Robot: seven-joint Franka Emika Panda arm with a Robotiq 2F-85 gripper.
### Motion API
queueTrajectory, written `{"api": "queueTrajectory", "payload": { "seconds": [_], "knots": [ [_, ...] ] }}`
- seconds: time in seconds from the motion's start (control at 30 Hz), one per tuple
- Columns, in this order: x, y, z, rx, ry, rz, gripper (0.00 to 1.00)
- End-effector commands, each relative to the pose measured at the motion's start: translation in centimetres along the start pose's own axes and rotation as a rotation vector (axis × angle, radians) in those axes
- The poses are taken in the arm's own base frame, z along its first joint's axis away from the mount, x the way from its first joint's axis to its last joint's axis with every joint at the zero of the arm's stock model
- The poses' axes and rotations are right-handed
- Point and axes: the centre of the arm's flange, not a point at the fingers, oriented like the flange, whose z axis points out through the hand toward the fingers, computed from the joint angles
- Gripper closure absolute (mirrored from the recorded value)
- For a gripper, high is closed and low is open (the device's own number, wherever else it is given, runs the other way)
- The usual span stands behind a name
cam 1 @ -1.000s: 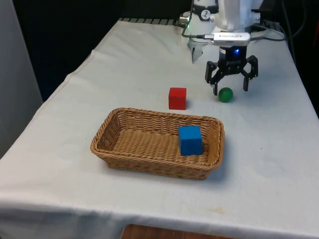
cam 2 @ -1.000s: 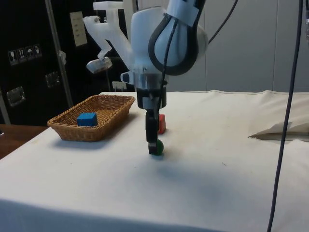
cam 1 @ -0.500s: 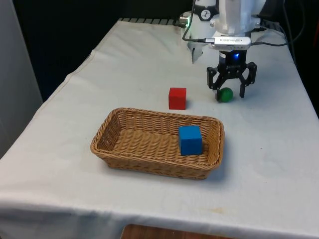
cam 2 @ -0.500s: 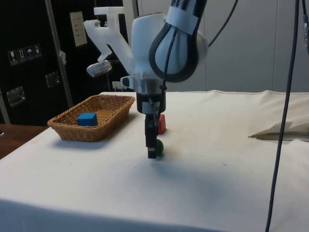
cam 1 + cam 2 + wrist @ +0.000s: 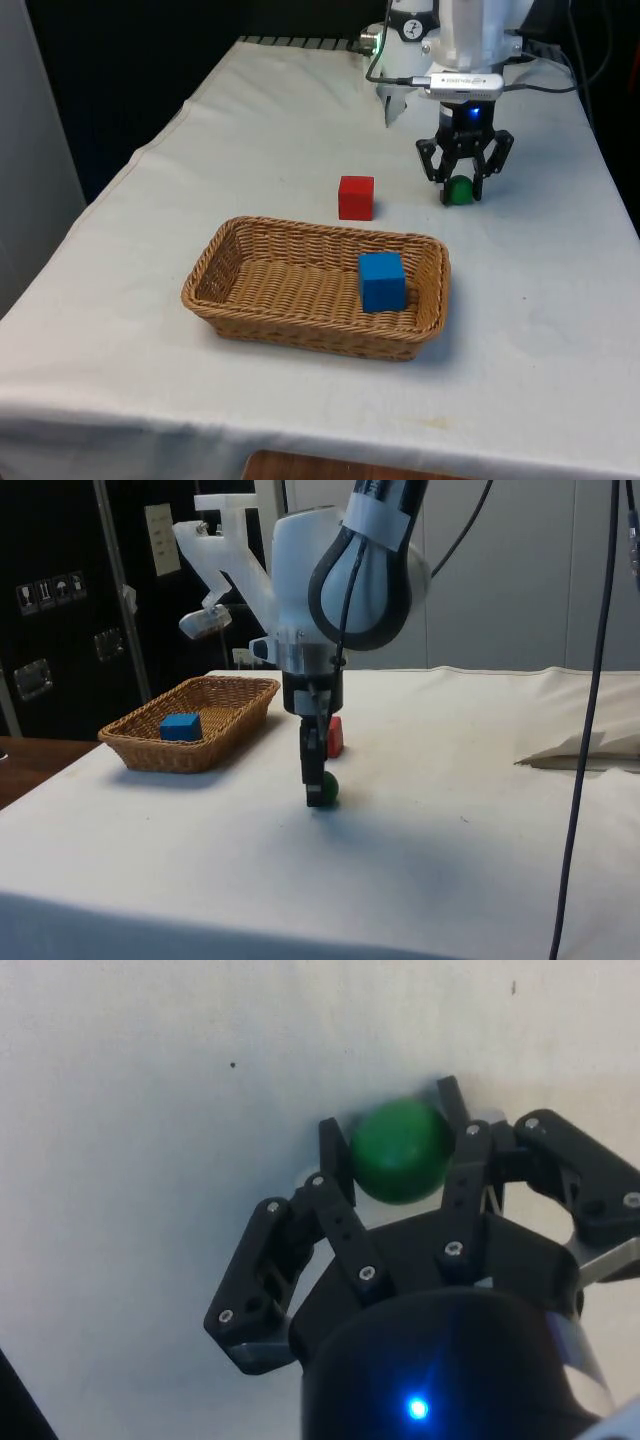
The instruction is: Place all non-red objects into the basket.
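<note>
- Basket (image 5: 250,300): woven wicker, oblong, on the white-clothed desk (image 5: 150,240), toward the front view's left and near side.
- Blue cube (image 5: 382,281): inside the basket, at its end toward the front view's right; the side view (image 5: 181,726) also shows it resting within the rim.
- Red cube (image 5: 356,197): on the cloth just beyond the basket's far rim, apart from it.
- Green ball (image 5: 459,190): on the desk to the front view's right of the red cube, outside the basket.
- Gripper (image 5: 461,190): lowered to the cloth over the ball; fingers (image 5: 335,1160) pinch the green ball (image 5: 400,1150) from both sides, touching it.
</note>
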Motion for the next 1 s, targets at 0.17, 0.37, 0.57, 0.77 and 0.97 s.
{"api": "queueTrajectory", "payload": {
  "seconds": [0.17,0.37,0.57,0.77,0.97],
  "knots": [
    [0.6,0.2,-2.2,0.009,0.014,0.011,1.0],
    [0.8,0.5,-4.2,0.021,0.022,0.021,1.0],
    [1.1,0.8,-6.2,0.04,0.039,0.028,1.0],
    [1.3,1.6,-8.5,0.047,0.042,0.04,1.0],
    [1.8,2.1,-10.2,0.058,0.048,0.046,1.0]
  ]
}}
